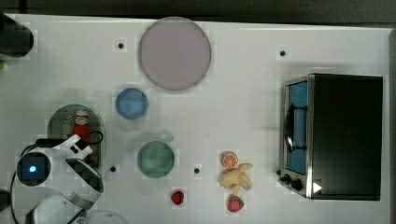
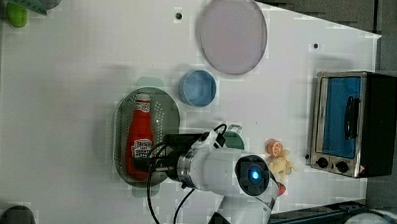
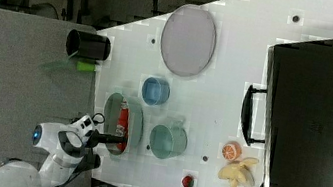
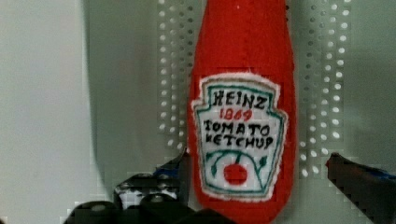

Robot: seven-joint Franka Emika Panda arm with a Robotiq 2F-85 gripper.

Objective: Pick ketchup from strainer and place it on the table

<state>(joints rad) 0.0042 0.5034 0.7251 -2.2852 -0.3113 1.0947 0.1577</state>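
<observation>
- Ketchup [image 4: 243, 116] is lying flat in the strainer [image 2: 169, 116], cap pointing toward the left view's top; nothing is lifted yet.
- Gripper [image 4: 257, 168] is hanging over the bottle's label end, its fingers [image 4: 355, 179] spread wide on either side, not gripping.
- Closing, lifting and setting the bottle on the table [image 1: 243, 116] are all remaining, so the task is looking barely begun.
</observation>
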